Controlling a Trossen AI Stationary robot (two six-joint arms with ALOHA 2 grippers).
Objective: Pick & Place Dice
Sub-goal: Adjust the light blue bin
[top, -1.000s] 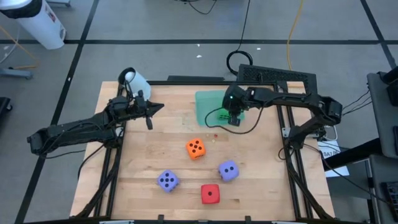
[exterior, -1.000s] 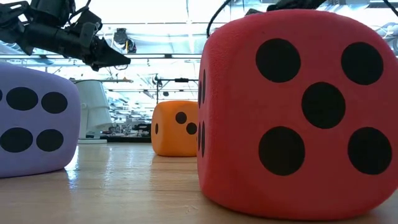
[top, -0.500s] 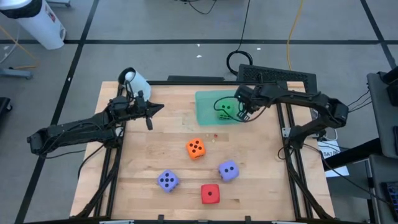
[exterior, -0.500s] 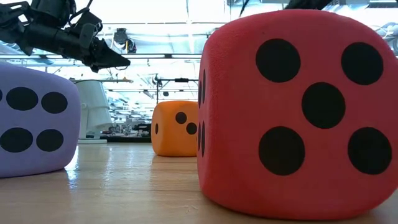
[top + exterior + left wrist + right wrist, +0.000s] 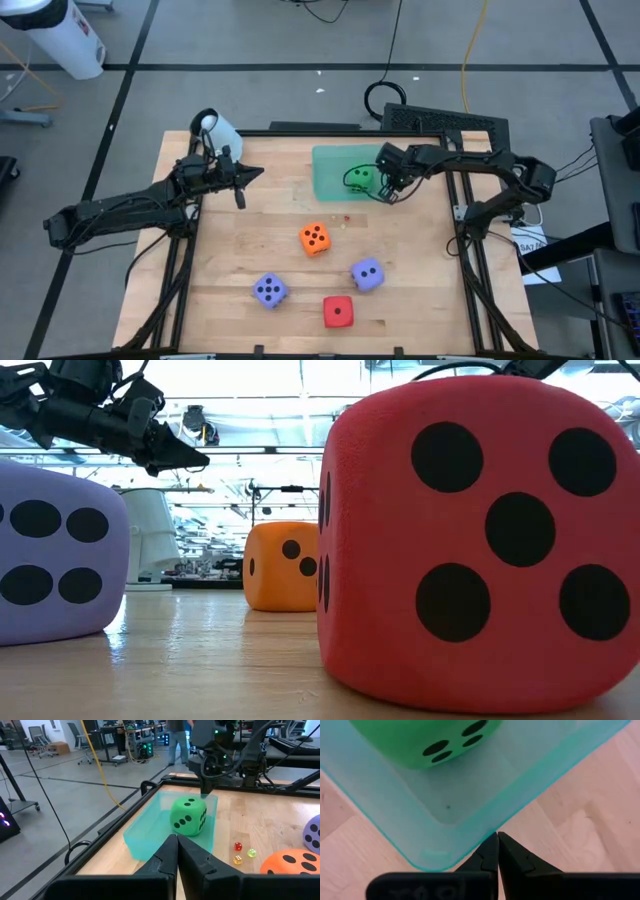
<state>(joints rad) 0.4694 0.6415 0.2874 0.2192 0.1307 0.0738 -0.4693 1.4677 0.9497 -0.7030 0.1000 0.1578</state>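
High view: the green die (image 5: 361, 177) sits in the teal tray (image 5: 330, 178) at about 12 o'clock on my table (image 5: 250, 240). My right gripper (image 5: 390, 190) hangs just beside it, at its 3 o'clock. The orange die (image 5: 315, 238) lies near the table's middle, and the two purple dice (image 5: 269, 290) (image 5: 367, 274) and the red die (image 5: 338, 311) sit toward 6 o'clock. My left gripper (image 5: 241, 180) waits at 10 o'clock, over bare wood.

My right wrist view adds what the high view cannot: my fingertips (image 5: 492, 851) are pressed together, gripping nothing, over the tray's corner. My left wrist view shows that pair closed and empty too, plus three tiny dice (image 5: 243, 852) on the wood beside the tray. The low view shows only the red, orange and one purple die.
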